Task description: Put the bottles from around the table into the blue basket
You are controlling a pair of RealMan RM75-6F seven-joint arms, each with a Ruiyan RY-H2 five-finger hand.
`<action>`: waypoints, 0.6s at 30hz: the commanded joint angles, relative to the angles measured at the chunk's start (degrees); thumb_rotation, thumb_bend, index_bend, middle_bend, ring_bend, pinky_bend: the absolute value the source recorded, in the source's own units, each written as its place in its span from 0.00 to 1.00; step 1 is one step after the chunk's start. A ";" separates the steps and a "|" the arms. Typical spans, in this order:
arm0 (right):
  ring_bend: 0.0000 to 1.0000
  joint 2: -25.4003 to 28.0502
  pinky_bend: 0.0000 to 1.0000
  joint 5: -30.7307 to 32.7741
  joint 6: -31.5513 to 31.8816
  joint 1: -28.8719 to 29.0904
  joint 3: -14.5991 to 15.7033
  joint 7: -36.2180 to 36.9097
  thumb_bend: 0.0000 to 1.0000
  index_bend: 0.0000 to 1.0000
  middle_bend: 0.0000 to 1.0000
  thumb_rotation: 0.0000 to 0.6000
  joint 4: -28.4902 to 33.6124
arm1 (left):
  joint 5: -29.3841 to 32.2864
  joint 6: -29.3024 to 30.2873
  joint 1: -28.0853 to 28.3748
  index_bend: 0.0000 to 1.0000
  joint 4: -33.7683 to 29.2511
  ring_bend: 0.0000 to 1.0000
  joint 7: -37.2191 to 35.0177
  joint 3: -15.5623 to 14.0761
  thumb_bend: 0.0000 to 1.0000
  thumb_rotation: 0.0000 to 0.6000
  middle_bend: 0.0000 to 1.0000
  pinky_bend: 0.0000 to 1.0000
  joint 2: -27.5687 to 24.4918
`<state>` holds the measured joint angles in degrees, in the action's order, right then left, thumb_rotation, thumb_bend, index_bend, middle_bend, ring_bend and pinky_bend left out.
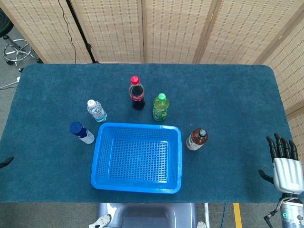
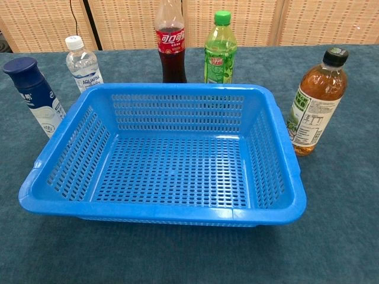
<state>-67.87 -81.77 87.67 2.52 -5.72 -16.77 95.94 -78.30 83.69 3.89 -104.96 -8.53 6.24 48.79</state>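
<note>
Bottles ring the blue basket (image 1: 137, 158) on the dark blue table (image 1: 228, 95), all upright and none yet inside. From the head view, the cola bottle (image 1: 137, 93) and green bottle (image 1: 160, 107) stand just behind the basket's far rim, the clear water bottle (image 1: 96, 110) and navy-capped white bottle (image 1: 81, 132) sit off its left far corner, and the amber tea bottle (image 1: 196, 139) stands just beside its right wall. The right hand (image 1: 286, 167) hovers at the table's right edge, well apart from everything, fingers spread and holding nothing. Only a dark sliver at the left edge may be the left hand; its state cannot be told.

From the chest view, the basket (image 2: 163, 210) is empty, and the tea bottle (image 2: 314, 103) looks nearly full, so probably fairly heavy, with a smooth label that could slip. Its mid-body below the shoulder seems the surest place to wrap fingers. The water bottle (image 2: 83, 64) likely has thin walls that give under a firm squeeze.
</note>
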 commanded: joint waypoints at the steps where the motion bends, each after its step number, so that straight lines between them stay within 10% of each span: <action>1: 0.00 -0.12 0.00 -0.29 -0.04 0.06 0.16 0.22 0.00 0.00 0.00 1.00 -0.19 | -0.23 0.32 -0.17 0.00 0.12 0.00 -0.37 -0.04 0.02 1.00 0.00 0.00 -0.04; 12: 0.00 0.89 0.00 0.59 -4.47 1.76 -0.27 8.58 0.00 0.00 0.00 1.00 -1.66 | -0.54 0.90 -0.60 0.00 0.21 0.00 -1.75 -0.13 0.02 1.00 0.00 0.00 -0.13; 18: 0.00 3.02 0.00 -1.10 -14.05 6.99 -1.96 35.71 0.00 0.00 0.00 1.00 -4.82 | -1.10 1.29 -0.67 0.00 0.15 0.00 -1.40 -0.26 0.02 1.00 0.00 0.00 0.10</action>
<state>-66.60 -81.72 80.93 5.53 -6.50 1.81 93.57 -79.38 84.97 3.21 -104.80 -9.94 5.98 48.88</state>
